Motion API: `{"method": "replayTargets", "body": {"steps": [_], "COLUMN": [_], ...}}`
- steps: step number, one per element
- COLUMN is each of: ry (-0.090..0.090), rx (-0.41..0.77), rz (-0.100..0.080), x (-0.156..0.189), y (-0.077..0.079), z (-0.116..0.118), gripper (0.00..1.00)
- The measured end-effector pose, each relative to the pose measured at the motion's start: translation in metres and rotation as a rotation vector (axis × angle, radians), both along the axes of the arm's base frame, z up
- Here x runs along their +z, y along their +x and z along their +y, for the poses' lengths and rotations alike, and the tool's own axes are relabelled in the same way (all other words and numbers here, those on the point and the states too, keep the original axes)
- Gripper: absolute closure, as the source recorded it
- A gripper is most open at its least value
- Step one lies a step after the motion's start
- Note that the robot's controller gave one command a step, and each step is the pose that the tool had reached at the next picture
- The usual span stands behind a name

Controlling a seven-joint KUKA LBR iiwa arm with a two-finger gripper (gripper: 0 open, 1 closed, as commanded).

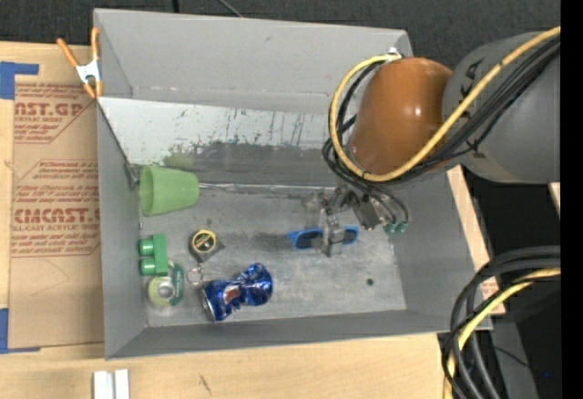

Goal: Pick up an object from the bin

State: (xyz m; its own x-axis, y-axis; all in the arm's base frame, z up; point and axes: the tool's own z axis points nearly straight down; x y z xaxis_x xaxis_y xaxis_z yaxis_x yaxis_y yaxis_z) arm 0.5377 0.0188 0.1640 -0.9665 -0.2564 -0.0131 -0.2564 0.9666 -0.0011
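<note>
Grey metal bin is holding a handful of loose things, most of them lying along the left side and front of the floor. Arm is reaching in from the right, with its orange wrist cover and looped yellow-and-black cables hanging over the right part of the bin. Gripper is sitting low over the floor right of centre, its tip right at a small flat blue thing lying there, well apart from everything else. One dark part of the gripper is crossing the blue thing's right end, and a bit of blue is showing past it on the right. How wide the gripper is standing: cannot tell, too blurred. Nor can I tell whether the blue thing is being gripped or only touched. Light green plastic cup is lying on its side at the left, near the back wall. Small green block is lying in front of it, with a round gold-and-black thing just to the block's right. Round pale green thing is sitting in the front left corner. Crushed blue can is lying near it along the front.
</note>
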Motion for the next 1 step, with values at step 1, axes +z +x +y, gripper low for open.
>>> {"method": "replayTargets", "body": {"steps": [1], "ry": [-0.003], "rx": [-0.016], "rz": [0.0], "x": [0.1215], "y": [0.0306], "z": [-0.0298], "gripper": [1.0]}}
